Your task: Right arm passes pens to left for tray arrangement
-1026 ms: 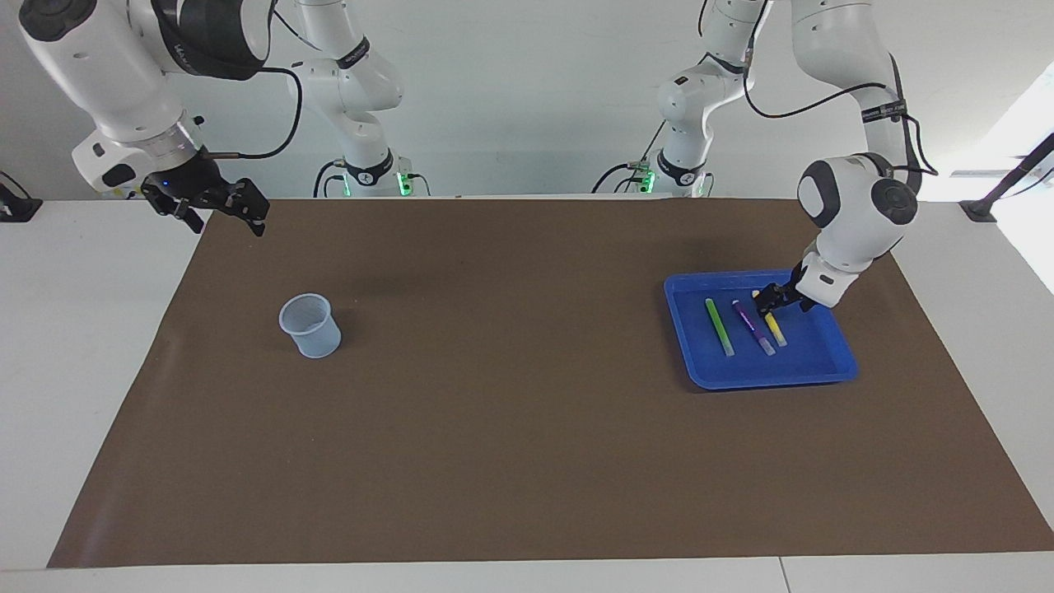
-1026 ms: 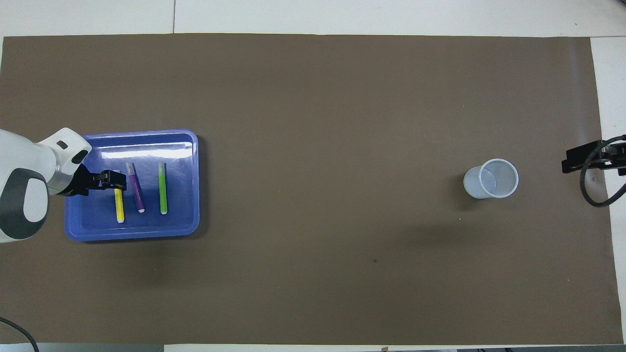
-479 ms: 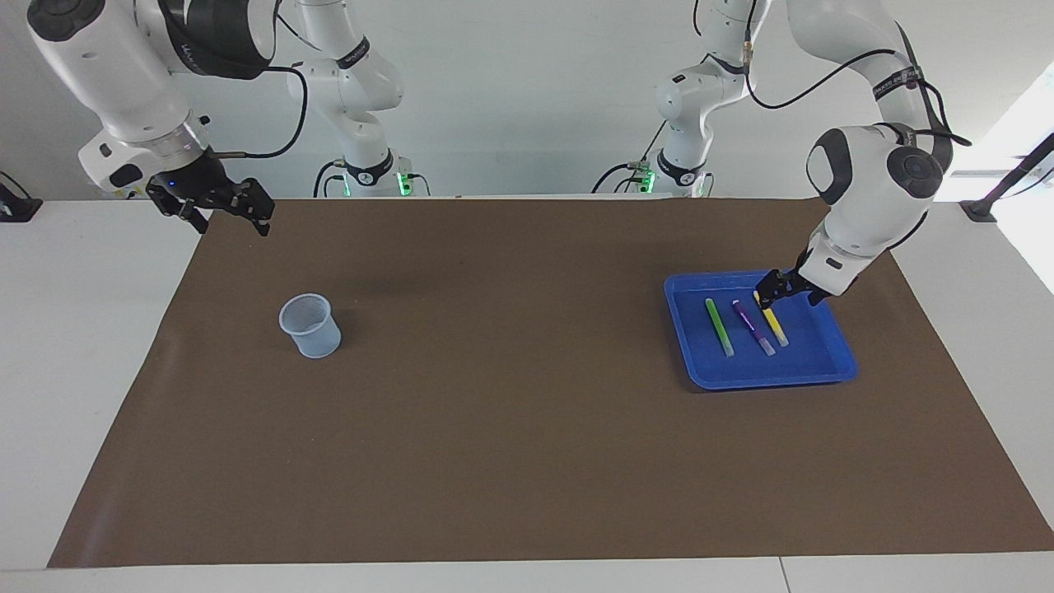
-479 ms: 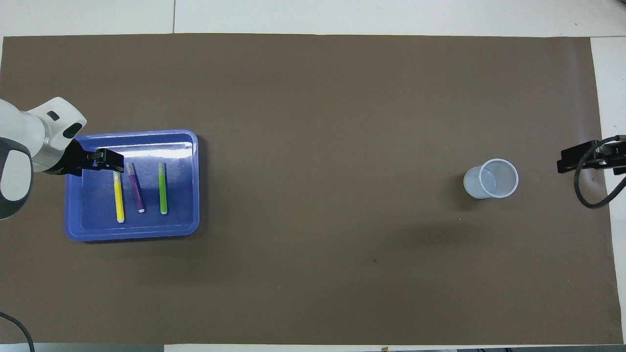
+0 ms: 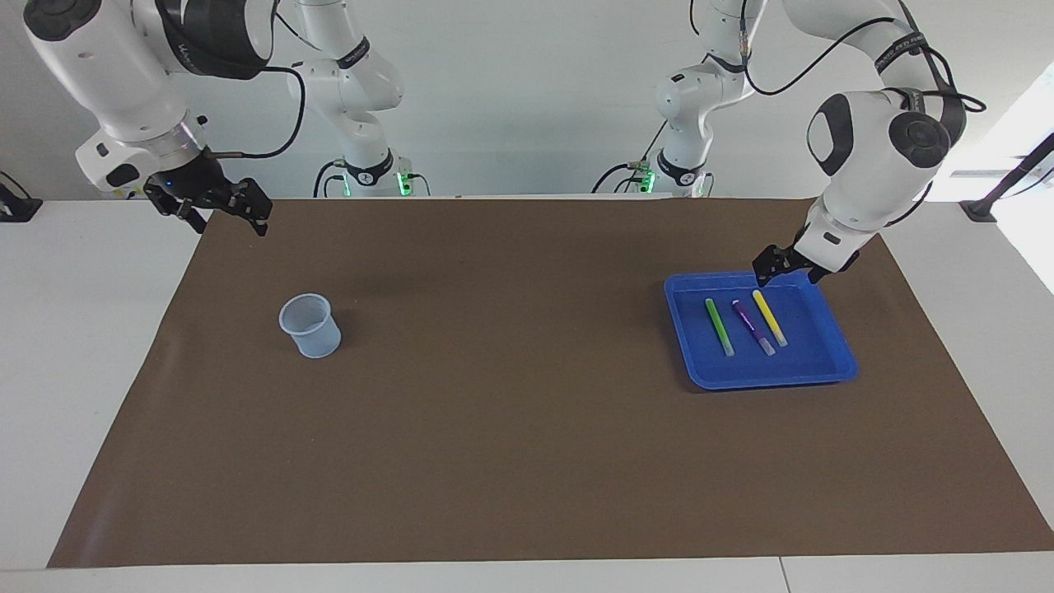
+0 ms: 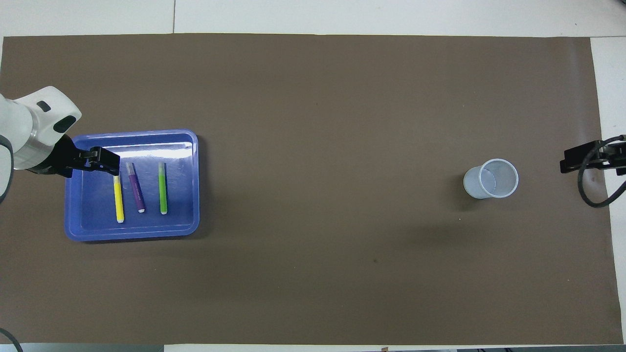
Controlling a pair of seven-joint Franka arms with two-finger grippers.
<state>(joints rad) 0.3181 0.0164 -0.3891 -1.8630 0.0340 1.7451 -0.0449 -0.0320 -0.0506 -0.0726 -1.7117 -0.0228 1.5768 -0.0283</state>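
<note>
The blue tray [image 5: 770, 380] [image 6: 132, 233] sits toward the left arm's end of the table. Three pens lie side by side in it: green [image 5: 719, 326] [image 6: 163, 188], purple [image 5: 753, 325] [image 6: 135, 188] and yellow [image 5: 769, 317] [image 6: 118, 198]. My left gripper [image 5: 770, 270] [image 6: 105, 161] hangs open and empty high above the tray, over the yellow pen's end. My right gripper [image 5: 222, 206] [image 6: 574, 160], with the blue light, waits open and empty above the mat's edge at the right arm's end.
A small translucent bluish cup [image 5: 310, 326] [image 6: 490, 178] stands upright on the brown mat [image 5: 510, 428] toward the right arm's end. White tabletop borders the mat on all sides.
My left gripper has lifted off the yellow pen and moved toward the tray's rim on the side away from the robots; the pen stays lying in the tray. The right arm has hardly moved.
</note>
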